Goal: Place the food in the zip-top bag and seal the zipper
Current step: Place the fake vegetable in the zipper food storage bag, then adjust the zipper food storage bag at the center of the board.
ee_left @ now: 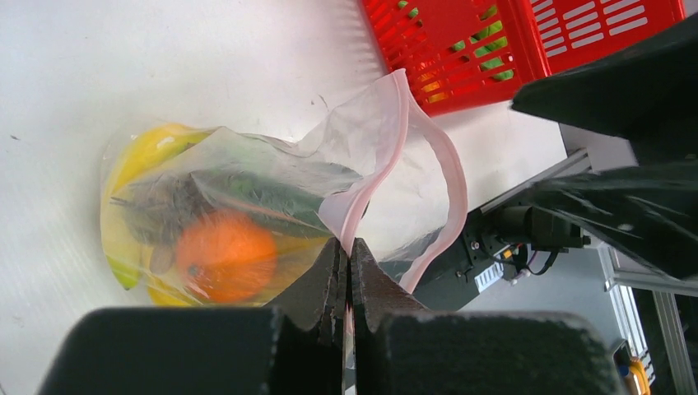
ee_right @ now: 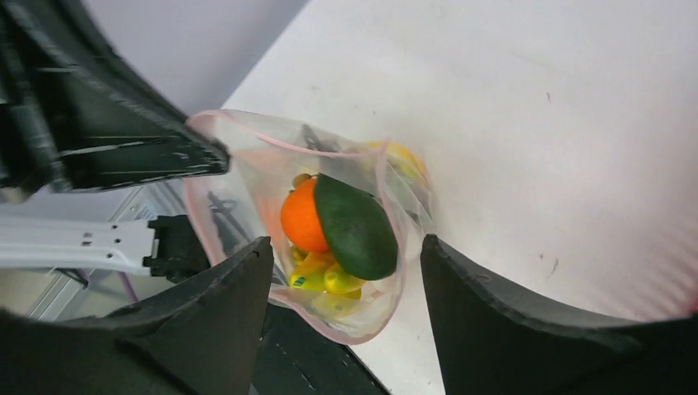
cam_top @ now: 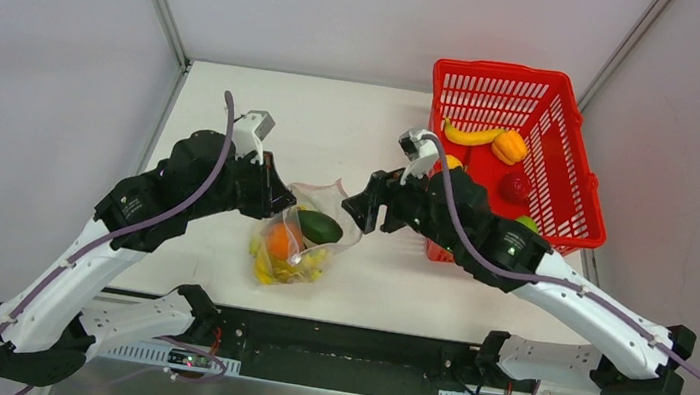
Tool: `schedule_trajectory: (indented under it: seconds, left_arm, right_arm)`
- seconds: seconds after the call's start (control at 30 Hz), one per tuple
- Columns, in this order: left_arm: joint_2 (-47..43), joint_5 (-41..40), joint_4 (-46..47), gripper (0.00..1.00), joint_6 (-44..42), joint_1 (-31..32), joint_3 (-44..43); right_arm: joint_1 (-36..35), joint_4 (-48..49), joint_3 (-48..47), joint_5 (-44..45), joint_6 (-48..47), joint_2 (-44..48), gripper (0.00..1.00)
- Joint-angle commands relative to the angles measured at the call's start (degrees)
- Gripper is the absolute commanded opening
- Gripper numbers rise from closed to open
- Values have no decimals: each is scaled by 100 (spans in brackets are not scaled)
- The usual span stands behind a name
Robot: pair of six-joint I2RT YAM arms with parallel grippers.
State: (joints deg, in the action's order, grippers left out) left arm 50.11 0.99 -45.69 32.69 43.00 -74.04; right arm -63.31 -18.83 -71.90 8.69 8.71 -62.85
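The clear zip-top bag (cam_top: 306, 237) hangs from my left gripper above the table with its mouth gaping open. Inside are an orange (cam_top: 278, 240), a dark green piece (cam_top: 319, 226) and yellow bananas (cam_top: 289, 269). My left gripper (cam_top: 283, 204) is shut on the bag's pink zipper strip (ee_left: 449, 177), pinching one corner of the rim (ee_left: 347, 243). My right gripper (cam_top: 361, 214) is open and empty, just right of the bag's mouth; in its wrist view the fingers (ee_right: 222, 304) straddle the open mouth with the orange (ee_right: 302, 216) and green piece (ee_right: 355, 226) between them.
A red lattice basket (cam_top: 567, 199) stands at the back right, holding a yellow banana (cam_top: 469, 135), an orange pepper (cam_top: 509, 146), a red piece (cam_top: 516, 186) and a green piece (cam_top: 527, 222). The table's front edge runs just below the bag.
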Motion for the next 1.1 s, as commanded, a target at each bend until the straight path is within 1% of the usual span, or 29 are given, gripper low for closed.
schedule_trajectory:
  seconds: [0.0,0.13,0.17,0.27,0.3,0.33,0.37,0.4,0.43,0.47,0.53,0.6,0.63,0.67,0.73,0.87,1.0,1.07]
  left_arm:
    - [-121,-64,505,0,91,-47,22]
    - [-91,-14,457,0,97,-46,23]
    - [-120,-11,452,0,97,-48,43]
    - [-237,-67,379,0,77,-49,72]
    - [-266,-65,362,0,61,-47,80]
    - [-299,-168,361,0,36,-46,90]
    - [-322,-215,366,0,10,-46,109]
    - [-340,-240,368,0,-21,-49,123]
    - [-344,-254,334,2,-58,-47,93]
    - [-344,-245,276,14,-112,-46,30]
    - [-347,-251,105,48,-320,-46,-164]
    - [-422,-427,-116,77,-600,-53,-362]
    - [-468,-564,-258,89,-753,-47,-477]
    - [-537,-745,-420,98,-892,-47,-595]
    - [-706,-886,-568,99,-1055,-46,-778]
    - [-1117,-831,-715,99,-1416,-47,-1101]
    - [-1487,-1362,-814,99,-1601,-49,-1095]
    - [-1581,-1367,-804,99,-1686,-48,-1031]
  right_arm:
    - [7,-689,78,723,1045,-420,67]
    - [-6,-679,-4,723,1219,-868,60]
    - [-2,-687,-71,748,1185,-994,55]
    - [-4,-774,-354,842,991,-1306,31]
    - [1,-744,-425,870,908,-1360,15]
    - [-3,-596,-475,781,795,-1389,2]
    - [-3,-448,-490,677,651,-1389,0]
    - [0,-320,-510,474,484,-1362,0]
    - [-5,-236,-596,239,305,-1330,0]
    - [6,-188,-669,171,145,-1288,0]
    - [23,-166,-873,176,-261,-1208,0]
    - [141,-190,-1023,-169,-633,-1114,0]
    - [253,-211,-1084,-506,-785,-1075,0]
    - [391,-237,-1135,-927,-824,-1051,0]
    - [656,-416,-1310,-1681,-1078,-1063,0]
    - [918,-804,-1650,-2940,-1392,-1150,0]
    - [941,-1356,-2250,-3907,-1703,-1382,0]
    - [944,-1868,-2707,-4358,-1904,-1563,0]
